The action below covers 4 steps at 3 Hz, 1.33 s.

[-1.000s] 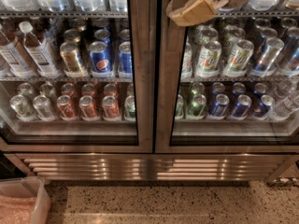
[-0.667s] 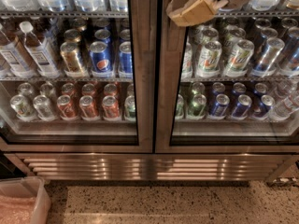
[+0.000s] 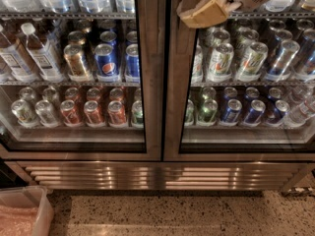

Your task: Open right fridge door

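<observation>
You face a speckled floor [image 3: 162, 215] running up to the fridge's steel grille [image 3: 157, 176]. The right fridge door [image 3: 179, 107] fills the right half, its frame edge meeting the left door [image 3: 152, 82] at centre. Your gripper [image 3: 207, 10] hangs against its upper-left frame; you cannot tell whether it is wide or narrow. A plastic bin [image 3: 34, 203] crowds the lower-left floor.

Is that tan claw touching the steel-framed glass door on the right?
Cannot tell: in the camera view the tan gripper overlaps the steel frame of the right fridge door; depth is hidden.
</observation>
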Motion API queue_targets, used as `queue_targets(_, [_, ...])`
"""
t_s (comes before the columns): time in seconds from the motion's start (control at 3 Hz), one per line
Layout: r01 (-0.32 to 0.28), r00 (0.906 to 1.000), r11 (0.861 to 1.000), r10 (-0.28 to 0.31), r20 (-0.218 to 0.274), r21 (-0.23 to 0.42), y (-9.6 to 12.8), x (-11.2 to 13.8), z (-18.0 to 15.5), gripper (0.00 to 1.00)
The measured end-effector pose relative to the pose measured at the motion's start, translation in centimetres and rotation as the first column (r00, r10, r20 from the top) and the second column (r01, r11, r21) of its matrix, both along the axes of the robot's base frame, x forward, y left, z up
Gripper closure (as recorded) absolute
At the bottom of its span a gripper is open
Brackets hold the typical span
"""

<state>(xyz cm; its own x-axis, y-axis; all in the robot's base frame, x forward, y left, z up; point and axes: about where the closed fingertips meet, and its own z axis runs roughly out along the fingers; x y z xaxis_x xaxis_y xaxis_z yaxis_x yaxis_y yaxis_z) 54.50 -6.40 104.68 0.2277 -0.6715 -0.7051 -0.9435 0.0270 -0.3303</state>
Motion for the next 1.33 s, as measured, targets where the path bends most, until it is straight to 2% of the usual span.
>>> queue_targets(1.33, [0.017, 0.9999, 1.0, -0.017, 0.003, 0.0, 0.06, -0.07, -0.19, 1.0])
